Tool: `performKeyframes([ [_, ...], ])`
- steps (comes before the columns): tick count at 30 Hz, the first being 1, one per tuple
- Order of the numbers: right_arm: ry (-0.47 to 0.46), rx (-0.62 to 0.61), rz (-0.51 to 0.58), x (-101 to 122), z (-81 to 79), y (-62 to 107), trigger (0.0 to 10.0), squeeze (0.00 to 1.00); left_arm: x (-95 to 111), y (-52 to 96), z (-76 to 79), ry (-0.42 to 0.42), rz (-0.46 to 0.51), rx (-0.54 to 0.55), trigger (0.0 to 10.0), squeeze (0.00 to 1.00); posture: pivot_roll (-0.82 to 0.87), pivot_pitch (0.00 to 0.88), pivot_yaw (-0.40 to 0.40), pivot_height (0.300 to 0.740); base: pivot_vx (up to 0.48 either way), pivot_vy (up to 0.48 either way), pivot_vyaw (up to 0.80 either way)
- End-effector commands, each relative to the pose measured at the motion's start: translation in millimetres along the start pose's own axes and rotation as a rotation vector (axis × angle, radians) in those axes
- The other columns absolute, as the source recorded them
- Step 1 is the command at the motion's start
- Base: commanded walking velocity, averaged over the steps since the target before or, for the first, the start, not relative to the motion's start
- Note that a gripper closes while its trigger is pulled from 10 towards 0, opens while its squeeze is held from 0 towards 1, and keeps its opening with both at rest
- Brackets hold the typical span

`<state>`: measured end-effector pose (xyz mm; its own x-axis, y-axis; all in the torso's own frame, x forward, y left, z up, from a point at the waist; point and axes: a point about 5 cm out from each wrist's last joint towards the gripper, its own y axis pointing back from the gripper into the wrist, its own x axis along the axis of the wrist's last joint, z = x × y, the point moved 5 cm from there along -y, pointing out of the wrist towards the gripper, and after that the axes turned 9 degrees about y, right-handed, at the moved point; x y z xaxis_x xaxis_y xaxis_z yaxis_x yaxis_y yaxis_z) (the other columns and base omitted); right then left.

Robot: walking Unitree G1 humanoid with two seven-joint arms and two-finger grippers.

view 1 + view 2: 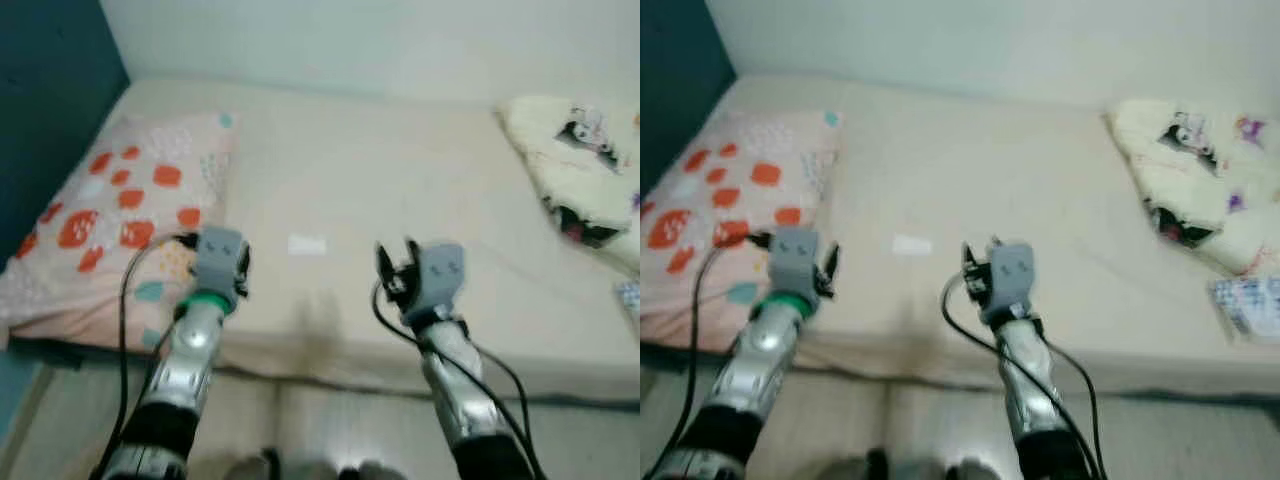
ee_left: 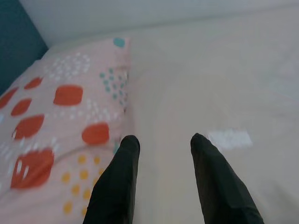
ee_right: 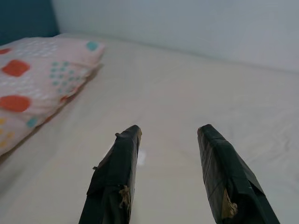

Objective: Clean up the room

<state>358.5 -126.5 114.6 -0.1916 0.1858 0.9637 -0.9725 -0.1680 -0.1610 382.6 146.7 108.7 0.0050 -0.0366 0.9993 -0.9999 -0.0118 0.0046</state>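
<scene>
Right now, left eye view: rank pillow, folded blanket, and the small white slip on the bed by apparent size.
1. Spotted pillow, largest.
2. Cream printed blanket, smaller in view, but the frame edge cuts it off, so its true rank against the pillow is unsure.
3. White slip, clearly smallest.

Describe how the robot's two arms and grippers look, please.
Both arms are silver metal with black lower sections. The left arm has a green ring below a grey wrist block; the right arm has the same grey block. Black cables loop beside each. Left gripper and right gripper have long black fingers.
</scene>
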Motion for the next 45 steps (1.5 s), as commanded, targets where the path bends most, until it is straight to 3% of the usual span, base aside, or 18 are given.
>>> performKeyframes([
  [1,-0.014,-0.03,-0.046,-12,8.3,5.8,10.0,0.0,-7,2.6,7.3,0.0,-0.022,-0.018,10.0,0.0,-0.03,0.085,0.035,0.74,0.458,0.0,0.0],
  [8,-0.018,-0.042,-0.072,-17,11.6,6.6,10.0,0.0,-8,1.9,9.6,0.006,-0.029,-0.028,10.0,0.0,-0.03,0.085,0.035,0.74,0.438,0.0,0.0],
  [23,-0.057,-0.081,-0.139,-34,15.9,11.7,10.0,0.0,-9,4.8,17.2,0.012,-0.033,-0.075,10.0,0.0,-0.03,0.086,0.038,0.74,0.0,0.0,0.0],
  [29,-0.105,-0.114,-0.152,-38,20.5,13.2,10.0,0.0,-11,5.0,16.5,0.005,-0.041,-0.076,10.0,0.0,-0.03,0.087,0.039,0.716,0.0,0.0,0.0],
  [45,-0.105,-0.111,-0.15,-38,21.6,12.0,10.0,0.0,-19,8.1,18.7,-0.012,-0.063,-0.089,10.0,0.0,-0.03,0.083,0.038,0.641,0.0,0.0,0.0],
])
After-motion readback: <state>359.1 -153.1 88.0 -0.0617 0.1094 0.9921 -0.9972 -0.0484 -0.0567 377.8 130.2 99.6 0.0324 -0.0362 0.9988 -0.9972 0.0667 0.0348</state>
